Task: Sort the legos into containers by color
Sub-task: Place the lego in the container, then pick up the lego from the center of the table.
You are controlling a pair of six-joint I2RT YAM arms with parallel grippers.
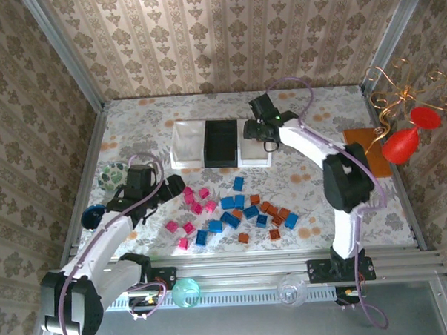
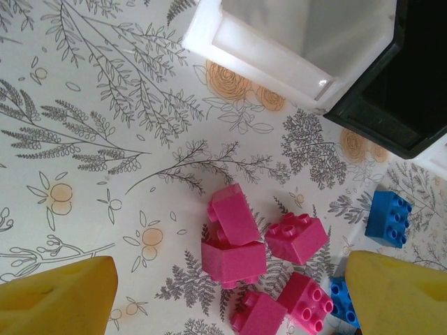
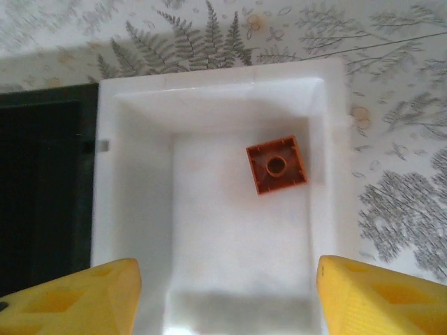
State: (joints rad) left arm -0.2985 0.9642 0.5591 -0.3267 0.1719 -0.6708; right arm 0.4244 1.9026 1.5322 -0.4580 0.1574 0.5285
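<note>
Three joined containers stand at the back: a white tray (image 1: 185, 143), a black tray (image 1: 221, 143) and a second white tray (image 1: 254, 157). My right gripper (image 1: 260, 132) (image 3: 227, 279) hovers open over that right white tray (image 3: 140, 209). One orange-brown lego (image 3: 277, 165) lies in it, underside up, clear of the fingers. Pink legos (image 1: 192, 206), blue legos (image 1: 233, 208) and orange-brown legos (image 1: 274, 213) lie scattered on the table. My left gripper (image 1: 172, 188) (image 2: 230, 279) is open above a cluster of pink legos (image 2: 234, 237), its yellow fingers (image 2: 56, 296) on either side and touching none.
A round patterned bowl (image 1: 114, 174) sits at the left edge, and a blue brick (image 2: 389, 216) lies near the black tray's corner (image 2: 391, 118). An orange-brown board (image 1: 367, 150) and a red ornament (image 1: 408, 141) stand at the right. Patterned walls close in the table.
</note>
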